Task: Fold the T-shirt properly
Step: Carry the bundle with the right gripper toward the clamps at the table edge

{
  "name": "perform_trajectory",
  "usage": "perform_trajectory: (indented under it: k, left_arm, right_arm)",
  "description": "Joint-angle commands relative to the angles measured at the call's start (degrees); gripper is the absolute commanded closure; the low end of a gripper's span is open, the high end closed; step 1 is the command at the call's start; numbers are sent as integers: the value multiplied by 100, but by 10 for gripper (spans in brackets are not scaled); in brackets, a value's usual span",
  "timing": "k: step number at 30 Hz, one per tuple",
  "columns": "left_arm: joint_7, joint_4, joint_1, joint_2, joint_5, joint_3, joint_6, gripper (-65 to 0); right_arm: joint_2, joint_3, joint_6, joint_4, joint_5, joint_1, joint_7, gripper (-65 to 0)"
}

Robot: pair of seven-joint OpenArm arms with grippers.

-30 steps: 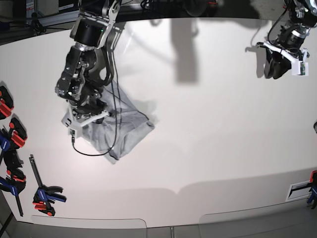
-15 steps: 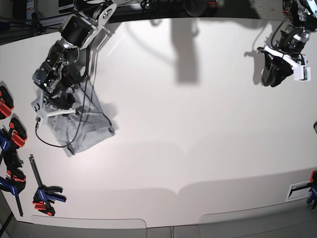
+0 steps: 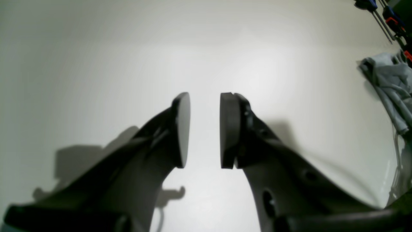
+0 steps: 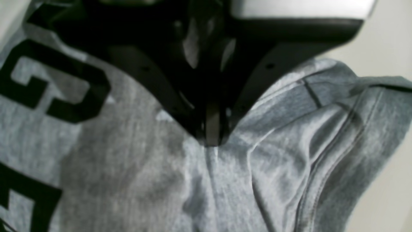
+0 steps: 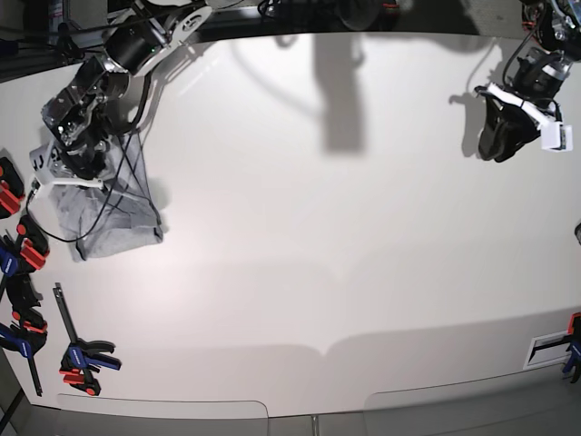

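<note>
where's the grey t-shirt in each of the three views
Base view: the T-shirt lies bunched at the far left of the white table, under the right gripper.
Left wrist view: a crumpled piece of it shows at the right edge, far beyond the open left gripper.
Right wrist view: it fills the frame, pinched by the shut right gripper, black lettering at left.
Shared landmark: the white table.

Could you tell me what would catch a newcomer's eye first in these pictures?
First, the bunched light heather-grey cotton T-shirt with black block lettering, near the white table's edge beside red and blue clamps. The right pincer is shut on its cloth. The left pincer hangs open and empty over bare table at the opposite side.
</note>
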Motion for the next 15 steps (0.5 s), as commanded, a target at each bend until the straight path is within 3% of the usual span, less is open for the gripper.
perform_trajectory:
  k: [1,8,15]
  left_arm:
    - [-155,101,-22,-70,-116,-2,-22,-140]
    - [-133,101,-15,-70,-114,195,-26,-140]
    - [-131,101,-11,-70,-94,221,-44,-140]
  right_arm:
    - [13,101,-319,61,-302,-188,-411,0]
    - [15,162,-254,1276,205,-291,-411,0]
    - [15,153,564,2699,1408,-291,-407,0]
